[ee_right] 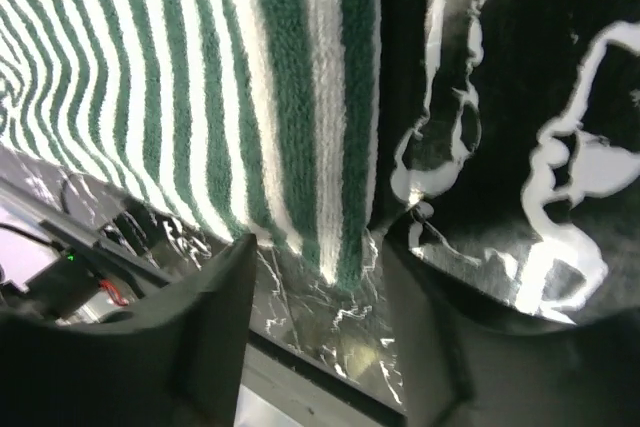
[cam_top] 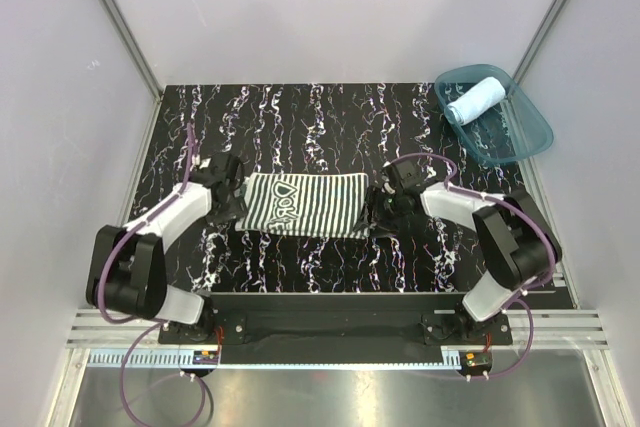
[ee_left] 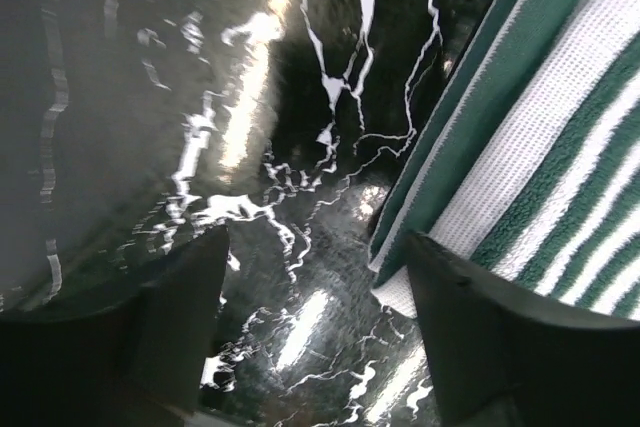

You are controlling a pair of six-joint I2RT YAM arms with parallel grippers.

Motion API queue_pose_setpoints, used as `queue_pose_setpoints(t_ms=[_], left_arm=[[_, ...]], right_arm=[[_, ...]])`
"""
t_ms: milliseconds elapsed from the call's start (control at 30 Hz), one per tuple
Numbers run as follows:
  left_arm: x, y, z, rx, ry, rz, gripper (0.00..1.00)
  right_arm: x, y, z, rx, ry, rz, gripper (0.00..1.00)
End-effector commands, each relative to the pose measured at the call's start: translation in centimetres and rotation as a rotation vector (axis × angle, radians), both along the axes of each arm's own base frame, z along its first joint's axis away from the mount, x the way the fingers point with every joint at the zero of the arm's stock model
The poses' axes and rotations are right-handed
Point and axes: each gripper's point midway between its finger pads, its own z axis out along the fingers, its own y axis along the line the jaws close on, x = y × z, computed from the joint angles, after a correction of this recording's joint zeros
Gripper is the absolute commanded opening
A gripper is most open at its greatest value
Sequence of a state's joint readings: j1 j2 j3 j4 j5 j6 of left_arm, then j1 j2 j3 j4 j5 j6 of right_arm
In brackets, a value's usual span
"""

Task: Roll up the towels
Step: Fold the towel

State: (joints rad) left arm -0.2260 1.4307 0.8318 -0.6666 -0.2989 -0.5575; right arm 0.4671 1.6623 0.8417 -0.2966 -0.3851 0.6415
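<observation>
**Left gripper (cam_top: 236,203) and right gripper (cam_top: 377,209) parted at the 2 ends of the striped towel (cam_top: 305,204)**

Both grippers are lowered close to the black marbled table (cam_top: 300,117), 1 at each short end of the striped towel; the towel is spread flat between them, its dark green and white stripes running across its width. A printed band of outlined lettering is seen a little left of its middle; the letters cannot be read with certainty. In the left wrist view the jaws are held apart over bare table, nothing being clamped; the towel's edge is seen just beside 1 finger. In the right wrist view the jaws are likewise apart; the towel's end is seen in the gap between them, not pinched. The light blue towel (cam_top: 478,99) is rolled and lies inside the teal tub (cam_top: 535,132) at the far right corner, well apart from both arms.
</observation>
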Motion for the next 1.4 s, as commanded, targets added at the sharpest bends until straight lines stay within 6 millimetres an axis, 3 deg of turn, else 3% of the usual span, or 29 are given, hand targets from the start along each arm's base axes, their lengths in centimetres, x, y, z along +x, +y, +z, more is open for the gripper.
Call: queue_pose_setpoints(t_ms=[0, 100, 200, 267, 333, 400, 433, 467, 533, 567, 600, 733, 833, 967, 1000, 1167, 1233, 1367], left_arm=[[2.7, 1.2, 5.5, 0.071, -0.170, 0.022, 0.79], [3.0, 1.9, 8.6, 0.144, -0.223, 0.016, 0.82], [3.1, 1.0, 11.8, 0.184, -0.308, -0.028, 0.83], [3.6, -1.8, 13.5, 0.177, -0.390, -0.131, 0.83], [3.8, -6.4, 14.9, 0.126, -0.476, -0.282, 0.83], [3.2, -11.2, 15.1, 0.071, -0.509, -0.430, 0.84], [3.1, -12.6, 15.0, 0.063, -0.512, -0.459, 0.84], [3.2, -13.7, 15.4, 0.054, -0.522, -0.465, 0.84], [2.5, -16.4, 14.2, 0.064, -0.487, -0.530, 0.84], [2.7, -17.5, 13.9, 0.067, -0.475, -0.546, 0.84], [2.0, -18.9, 13.7, 0.058, -0.470, -0.583, 0.85], [0.6, -22.3, 13.5, 0.021, -0.477, -0.639, 0.85], [-0.5, -24.2, 13.1, 0.009, -0.480, -0.693, 0.85], [-1.4, -26.3, 12.3, 0.008, -0.488, -0.778, 0.85], [-1.6, -27.0, 12.4, -0.001, -0.500, -0.795, 0.85], [-1.5, -29.4, 12.5, -0.021, -0.534, -0.895, 0.85], [-1.6, -30.4, 12.7, -0.029, -0.552, -0.936, 0.85], [-2.5, -31.8, 11.8, -0.043, -0.569, -1.022, 0.85]], right_arm=[[-2.8, -3.4, -1.1, -0.165, 0.047, 0.028, 0.65], [-2.4, -3.7, 2.0, -0.160, -0.013, 0.015, 0.72], [-1.8, -4.3, 4.8, -0.174, -0.084, -0.007, 0.78], [-0.9, -4.9, 6.1, -0.213, -0.129, -0.028, 0.80], [0.5, -5.5, 6.9, -0.241, -0.163, -0.062, 0.84], [2.0, -6.2, 6.6, -0.244, -0.153, -0.097, 0.84], [3.1, -5.7, 7.1, -0.203, -0.169, -0.102, 0.82], [3.8, -5.6, 6.2, -0.194, -0.147, -0.107, 0.80], [5.7, -4.7, 6.2, -0.150, -0.150, -0.113, 0.74], [6.0, -4.3, 4.5, -0.157, -0.104, -0.103, 0.72], [6.5, -3.8, 4.1, -0.142, -0.092, -0.097, 0.71], [8.3, -1.8, 2.4, -0.072, -0.076, -0.086, 0.63], [8.1, -1.0, 1.6, -0.024, -0.069, -0.082, 0.57], [7.0, -1.2, 1.0, -0.012, -0.057, -0.089, 0.41], [6.3, -1.5, 0.5, -0.018, -0.040, -0.089, 0.32], [2.6, -2.0, -0.9, -0.036, 0.020, -0.098, 0.14], [0.8, -2.3, -1.5, -0.037, 0.043, -0.102, 0.18], [0.5, -2.9, -0.4, -0.061, 0.012, -0.108, 0.37]])
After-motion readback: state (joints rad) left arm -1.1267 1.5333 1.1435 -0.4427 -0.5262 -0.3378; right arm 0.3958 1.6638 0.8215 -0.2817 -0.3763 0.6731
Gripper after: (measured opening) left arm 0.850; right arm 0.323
